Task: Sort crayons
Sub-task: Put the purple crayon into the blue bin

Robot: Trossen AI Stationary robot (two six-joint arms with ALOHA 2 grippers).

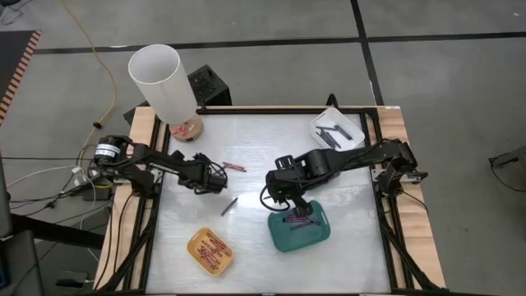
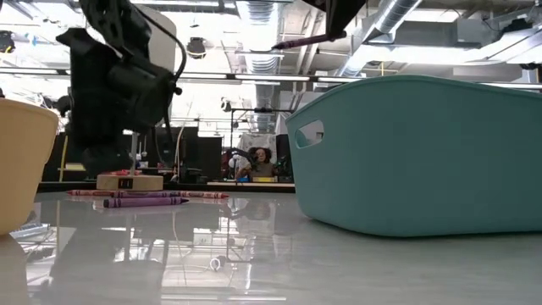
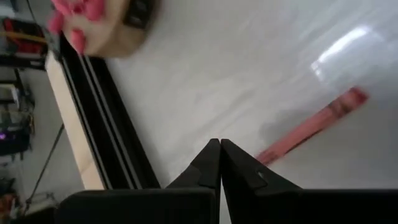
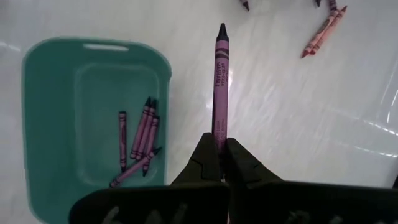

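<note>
My right gripper (image 4: 219, 140) is shut on a purple crayon (image 4: 219, 74), high over the table just beside the teal tray (image 4: 37, 124), where several purple crayons (image 4: 140, 146) lie. My left gripper (image 3: 219, 146) is shut with nothing between its fingers, close to a red crayon (image 3: 311, 127) that lies flat on the table (image 1: 234, 167). That crayon's near end goes out of sight behind one finger. Another purple crayon (image 1: 228, 205) lies loose mid-table. The yellow tray (image 1: 197, 238) holds red crayons, and the white tray (image 1: 325, 119) holds dark ones. My right gripper pinches the purple crayon's blunt end (image 4: 219, 127) between its two fingertips. The rest of the crayon sticks out past them, pointed tip (image 4: 221, 28) away. It is lifted clear and shows near level high in the low view (image 2: 301, 40). My left gripper: whether its shut fingers touch the red crayon I cannot tell.
A tall white cylinder (image 1: 163, 78) leans over a wooden base with a lobed pink thing on it at the far left corner. Black rails (image 1: 148, 205) frame the white table. Bare table lies between the trays and along the right side.
</note>
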